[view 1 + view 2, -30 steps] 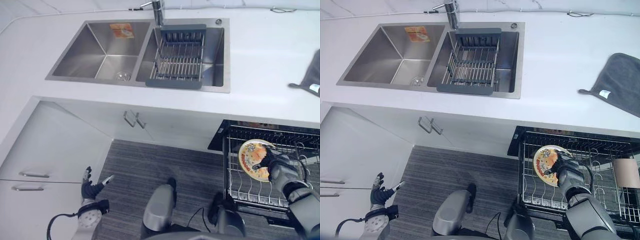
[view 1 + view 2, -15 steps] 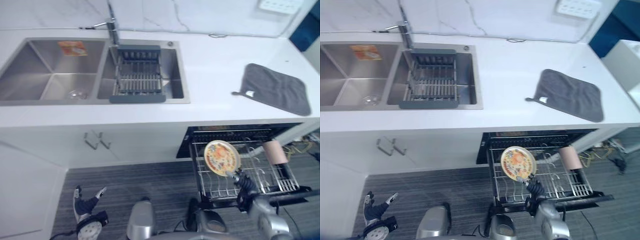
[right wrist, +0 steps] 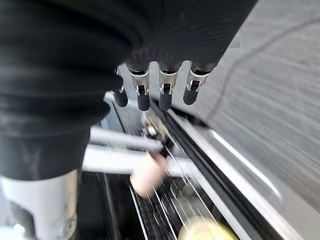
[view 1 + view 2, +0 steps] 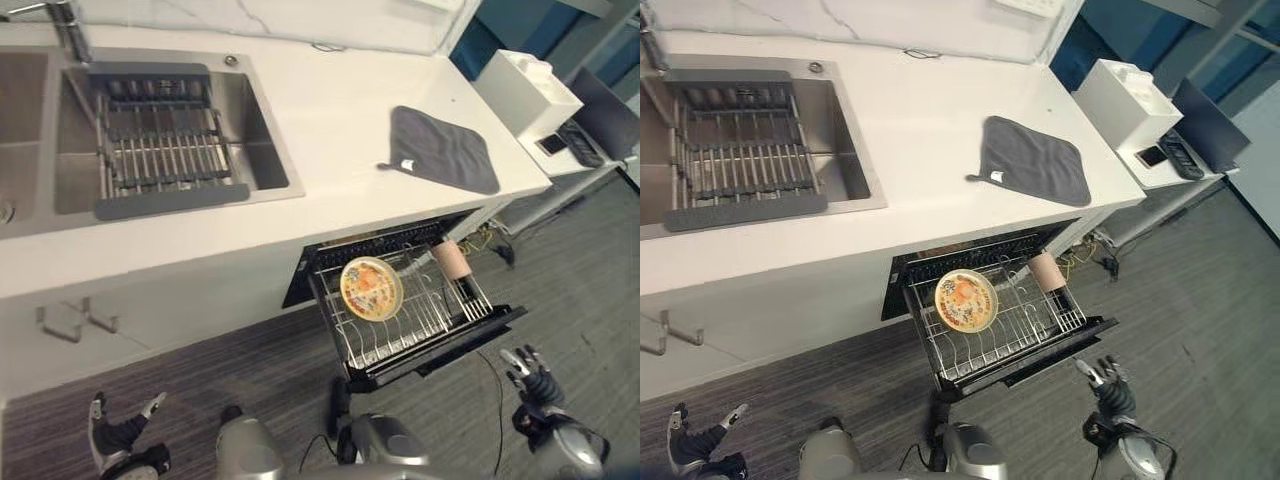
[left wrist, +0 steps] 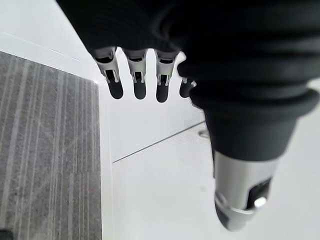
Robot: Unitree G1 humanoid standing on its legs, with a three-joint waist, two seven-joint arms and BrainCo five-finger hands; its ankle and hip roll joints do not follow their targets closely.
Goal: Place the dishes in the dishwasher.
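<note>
Your plate (image 4: 371, 288) stands on edge in the pulled-out dishwasher rack (image 4: 400, 335), left half, leaning a bit. A pinkish cup (image 4: 451, 260) lies at the rack's far right corner, looks tipped on its side. Your right hand (image 4: 531, 377) hangs over the floor right of the rack, fingers straight, empty. Your left hand (image 4: 118, 433) is low at near left, fingers spread, empty. Grey cloth (image 4: 1032, 160) lies on the counter (image 4: 910, 120).

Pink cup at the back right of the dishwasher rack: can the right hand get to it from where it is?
Probably yes. The right hand, open and empty, hangs just outside the pulled-out rack; the pink cup stands near that side, nothing between.
</note>
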